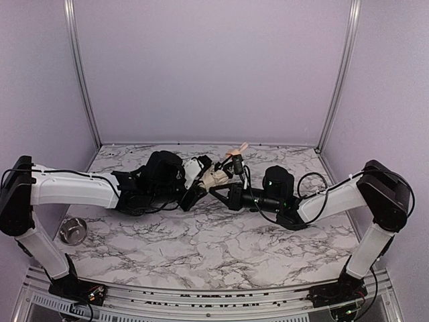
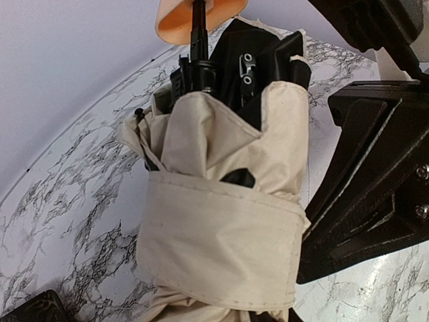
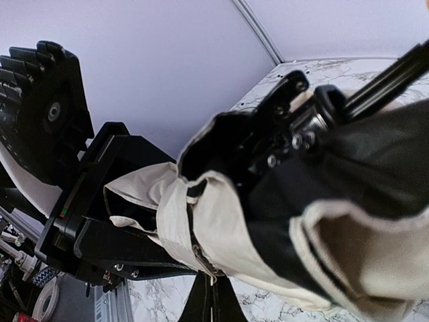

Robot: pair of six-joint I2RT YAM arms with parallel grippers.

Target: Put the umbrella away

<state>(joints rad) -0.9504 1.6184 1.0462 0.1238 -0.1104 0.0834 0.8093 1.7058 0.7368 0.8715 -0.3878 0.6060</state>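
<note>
Two claws crowd one bundle. My left claw (image 1: 196,182) clamps the cream-beige folding umbrella (image 2: 214,221), held over the white marbled table (image 1: 221,241) near its middle, with the round tan handle (image 2: 201,17) pointing toward the back wall. My right claw (image 1: 218,190) is closed just beside it; whether it pinches fabric I cannot tell. The cream wrap band (image 2: 221,248) may not be fastened, so a tug could let the black-lined folds spring out, or my claws could knock together. A small steel bowl (image 1: 72,230) sits well apart by the left edge and is no obstacle.
</note>
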